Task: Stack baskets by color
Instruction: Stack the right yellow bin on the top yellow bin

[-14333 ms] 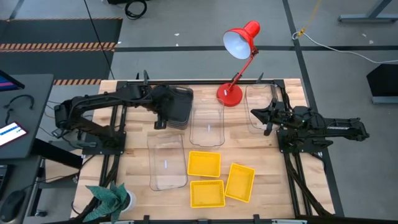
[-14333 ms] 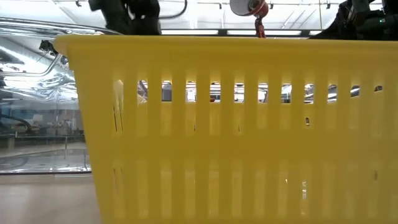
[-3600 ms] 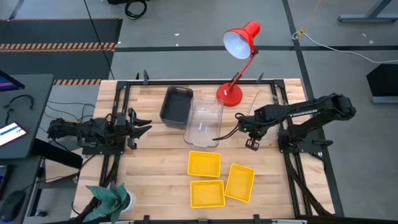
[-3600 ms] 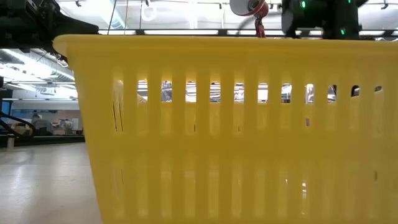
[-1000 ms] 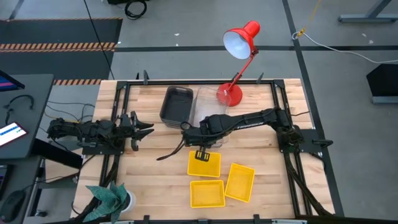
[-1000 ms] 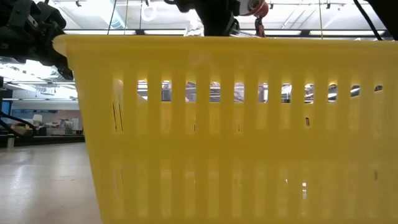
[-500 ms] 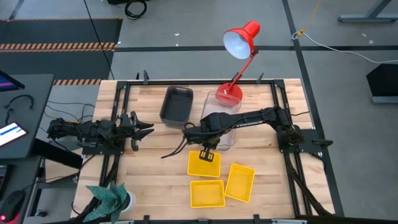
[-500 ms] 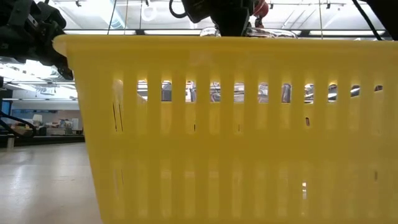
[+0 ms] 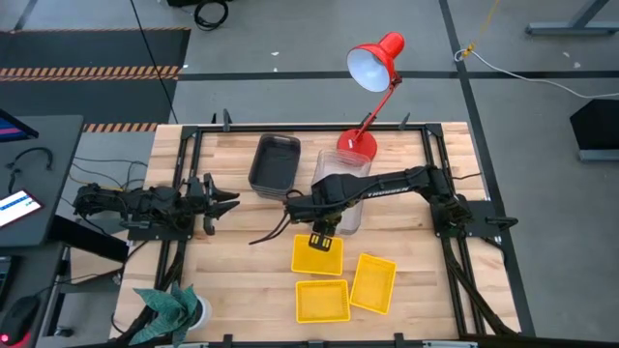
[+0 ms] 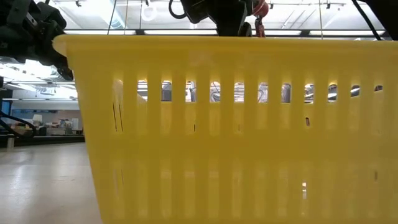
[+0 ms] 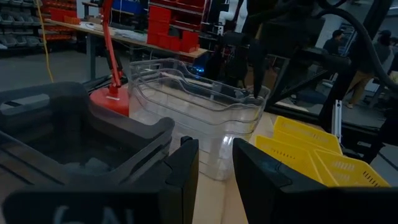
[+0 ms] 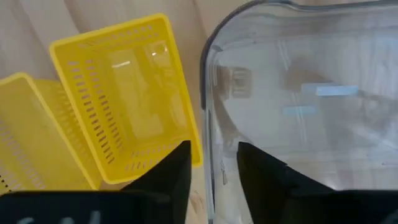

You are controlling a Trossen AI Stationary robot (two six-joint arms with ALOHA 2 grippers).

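Note:
Clear baskets (image 9: pixel 346 179) sit nested in one stack at the table's middle, also seen as the clear stack (image 11: pixel 199 106) in the left wrist view. My right gripper (image 9: pixel 324 220) points down over the stack's near end. It is open (image 12: pixel 212 149), with one finger on either side of the top clear basket's end rim (image 12: pixel 207 93). Whether they touch it, I cannot tell. Dark grey baskets (image 9: pixel 274 162) are stacked to its left. Three yellow baskets (image 9: pixel 317 253), (image 9: pixel 322 300), (image 9: pixel 373 282) lie singly near the front. My left gripper (image 9: pixel 224 196) waits open (image 11: pixel 216 155) at the left.
A red desk lamp's base (image 9: pixel 356 147) stands just behind the clear stack, its head (image 9: pixel 375 60) beyond the far edge. One yellow basket's wall (image 10: pixel 236 124) fills the low view. A green plant (image 9: pixel 174 307) stands at the near left corner. Bare wood lies near the front left.
My right gripper has carried the top clear basket from the table's right side, over the clear stack. The basket's raised rim, seen half a second ago above the yellow basket in the low view, has sunk out of sight. The left arm has drawn back to the left.

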